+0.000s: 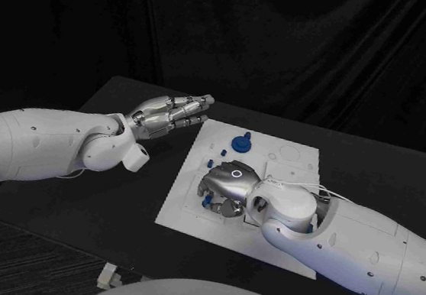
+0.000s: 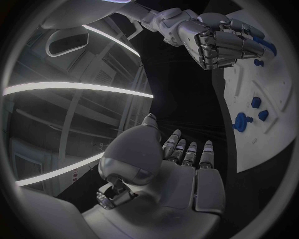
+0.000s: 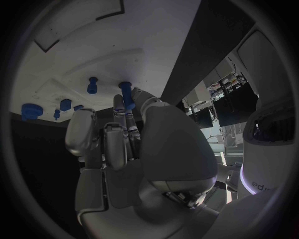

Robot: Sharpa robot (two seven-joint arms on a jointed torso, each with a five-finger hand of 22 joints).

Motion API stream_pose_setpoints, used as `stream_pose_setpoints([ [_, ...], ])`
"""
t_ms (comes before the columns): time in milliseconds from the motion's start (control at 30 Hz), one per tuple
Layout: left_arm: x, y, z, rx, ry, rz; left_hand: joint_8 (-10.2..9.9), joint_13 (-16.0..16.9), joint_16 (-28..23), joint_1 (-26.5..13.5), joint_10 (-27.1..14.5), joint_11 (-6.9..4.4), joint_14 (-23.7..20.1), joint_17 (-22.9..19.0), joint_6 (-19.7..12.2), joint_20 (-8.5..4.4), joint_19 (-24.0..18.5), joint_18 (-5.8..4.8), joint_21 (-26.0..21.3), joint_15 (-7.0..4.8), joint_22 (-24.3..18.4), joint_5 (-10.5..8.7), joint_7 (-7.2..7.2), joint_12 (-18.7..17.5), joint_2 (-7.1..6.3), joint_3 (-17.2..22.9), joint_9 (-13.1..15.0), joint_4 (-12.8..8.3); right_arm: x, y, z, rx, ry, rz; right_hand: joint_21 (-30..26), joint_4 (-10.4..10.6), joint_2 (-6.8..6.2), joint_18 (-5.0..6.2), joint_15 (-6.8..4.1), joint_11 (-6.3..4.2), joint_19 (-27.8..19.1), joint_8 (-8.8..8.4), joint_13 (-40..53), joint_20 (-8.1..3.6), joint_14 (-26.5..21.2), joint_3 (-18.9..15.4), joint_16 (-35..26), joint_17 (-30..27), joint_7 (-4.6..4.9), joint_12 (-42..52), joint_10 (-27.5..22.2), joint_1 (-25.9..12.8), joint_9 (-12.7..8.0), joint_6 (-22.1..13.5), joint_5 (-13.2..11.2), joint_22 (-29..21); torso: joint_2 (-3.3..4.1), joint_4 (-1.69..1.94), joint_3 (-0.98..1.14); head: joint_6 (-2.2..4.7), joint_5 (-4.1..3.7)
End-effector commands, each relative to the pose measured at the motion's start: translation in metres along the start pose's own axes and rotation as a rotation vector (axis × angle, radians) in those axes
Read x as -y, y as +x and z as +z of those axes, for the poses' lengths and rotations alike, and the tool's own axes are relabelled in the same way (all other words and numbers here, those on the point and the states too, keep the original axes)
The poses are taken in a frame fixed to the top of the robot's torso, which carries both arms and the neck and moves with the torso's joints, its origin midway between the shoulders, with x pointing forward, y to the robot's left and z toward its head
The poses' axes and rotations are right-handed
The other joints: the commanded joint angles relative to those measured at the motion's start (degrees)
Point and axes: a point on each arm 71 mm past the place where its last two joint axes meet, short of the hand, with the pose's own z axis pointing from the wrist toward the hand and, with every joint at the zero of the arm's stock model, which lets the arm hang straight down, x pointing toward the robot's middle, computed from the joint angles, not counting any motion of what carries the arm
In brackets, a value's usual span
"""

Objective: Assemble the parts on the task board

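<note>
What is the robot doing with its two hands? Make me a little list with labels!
Left robot hand: fingers straight out, holding nothing, beside the board's far left corner.
Right robot hand: over the board, fingertips on a blue peg-shaped part.
White flat task board: lies on the black table.
Other small blue parts: on the board.

Dim, dark surroundings; fisheye bending and ceiling-strip glare in wrist views.

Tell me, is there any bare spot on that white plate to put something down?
The task board is bare along its far right side, beyond the tall blue part. The near left strip is plain too. The middle is crowded: the right hand sits over small blue parts. The left hand hovers by the far left corner.
</note>
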Motion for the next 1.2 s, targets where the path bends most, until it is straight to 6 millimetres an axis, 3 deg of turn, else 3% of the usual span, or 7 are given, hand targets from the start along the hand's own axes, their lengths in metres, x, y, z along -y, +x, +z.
stream_pose_setpoints([
  [33, 0.004, 0.001, 0.000, -0.009, 0.064, -0.016, 0.86, -0.54, -0.60, 1.09, -0.29, 0.56, 0.18, -0.41, 0.30, 0.14, 0.76, 1.39, -0.04, 0.88, 0.26, 1.20, 0.03, -0.17, -0.18, 1.65, 0.46, -0.07, -0.001, 0.001, 0.001, -0.006, -0.004, -0.008, -1.22, 0.43, 0.30, -1.57, 0.01, 0.16, 0.23, -0.74, 0.86, -0.07, 2.18, 0.21, -1.18, 1.64, -0.03, -1.42, -0.98, -2.02, -0.65, -0.93, -1.17, 9.67, 0.03, -0.01, 0.00, -0.01, 0.05],
  [400, 0.003, 0.002, 0.000, -0.015, 0.056, -0.021, 0.85, -0.55, -0.60, 1.24, -0.30, 0.49, 0.18, -0.41, 0.26, 0.25, 0.78, 1.39, -0.03, 0.98, 0.29, 1.33, -0.03, -0.19, -0.17, 1.73, 0.45, -0.15, -0.002, 0.001, 0.001, 0.000, -0.008, -0.007, -1.58, 1.26, 0.12, -1.52, -0.02, 0.24, 0.12, -0.59, 1.07, -0.15, 2.15, -0.63, -1.23, 1.55, -0.07, -1.51, -1.50, -3.27, -1.06, -1.41, -2.43, 9.58, 0.00, 0.04, 0.00, -0.01, -0.06],
  [700, 0.001, 0.001, -0.001, -0.013, 0.052, -0.022, 0.84, -0.55, -0.60, 1.33, -0.31, 0.45, 0.18, -0.41, 0.21, 0.32, 0.78, 1.39, -0.02, 1.04, 0.30, 1.41, -0.08, -0.21, -0.16, 1.78, 0.44, -0.20, 0.003, 0.000, -0.005, 0.023, 0.016, -0.006, -2.98, 2.38, -0.84, -1.31, 0.16, 0.86, -0.41, -0.57, 1.19, -0.05, 1.82, -4.44, -1.62, 0.82, -0.43, -2.64, -5.29, -5.44, -2.19, -3.66, -4.94, 9.25, 0.01, -0.02, 0.00, -0.01, -0.05],
  [767, 0.001, 0.001, -0.001, -0.012, 0.051, -0.022, 0.82, -0.59, -0.60, 1.58, -0.41, 0.21, 0.18, -0.41, 0.07, 0.43, 0.79, 1.38, -0.02, 1.18, 0.30, 1.61, -0.24, -0.39, -0.15, 1.91, 0.43, -0.37, 0.004, -0.001, -0.007, 0.043, 0.022, -0.018, -3.36, 2.95, -1.24, -1.32, 0.97, 1.37, -0.52, -0.59, 1.04, 0.51, 1.80, -6.28, -1.59, 0.80, -0.21, -3.21, -6.88, -6.13, -2.55, -4.40, -5.87, 9.17, -0.01, 0.01, 0.01, -0.01, -0.06],
  [867, 0.001, 0.001, -0.001, -0.011, 0.051, -0.021, 0.81, -0.60, -0.60, 1.63, -0.44, 0.13, 0.18, -0.41, 0.02, 0.46, 0.79, 1.38, -0.02, 1.22, 0.30, 1.64, -0.30, -0.43, -0.15, 1.94, 0.42, -0.40, 0.005, -0.006, -0.011, 0.078, 0.026, -0.043, -4.05, 4.90, -2.35, -1.11, 0.78, 1.93, -0.78, -0.54, 0.60, 0.61, 1.58, -9.36, -1.80, 0.34, -0.31, -4.29, -9.61, -6.99, -3.04, -5.25, -6.52, 9.01, 0.01, -0.01, 0.00, -0.01, -0.11],
  [967, 0.000, 0.002, -0.001, -0.012, 0.052, -0.022, 0.80, -0.61, -0.60, 1.71, -0.47, 0.00, 0.18, -0.41, -0.01, 0.51, 0.79, 1.37, -0.02, 1.28, 0.30, 1.71, -0.41, -0.45, -0.15, 1.98, 0.42, -0.44, 0.009, -0.012, -0.015, 0.111, 0.028, -0.058, -4.60, 7.35, -3.73, -1.01, 0.50, 2.07, -1.06, -0.76, 0.08, 0.37, 1.37, -11.21, -2.02, -0.07, -1.20, -5.29, -11.63, -7.32, -3.52, -6.57, -6.60, 8.89, -0.01, -0.02, 0.00, -0.01, -0.22],
  [1200, 0.000, 0.002, -0.001, -0.011, 0.052, -0.022, 0.80, -0.61, -0.60, 1.71, -0.47, 0.00, 0.18, -0.41, -0.01, 0.51, 0.79, 1.37, -0.02, 1.28, 0.30, 1.71, -0.41, -0.45, -0.15, 1.98, 0.42, -0.44, 0.028, -0.039, -0.039, 0.266, 0.045, -0.061, -4.34, 7.77, -5.76, -1.11, 0.60, 2.34, -0.94, -0.42, -0.76, 0.35, 1.44, -13.49, -1.85, 0.20, -1.20, -6.33, -13.39, -11.11, -4.02, -7.54, -6.56, 8.99, 0.00, -0.01, 0.01, -0.01, 0.00],
])
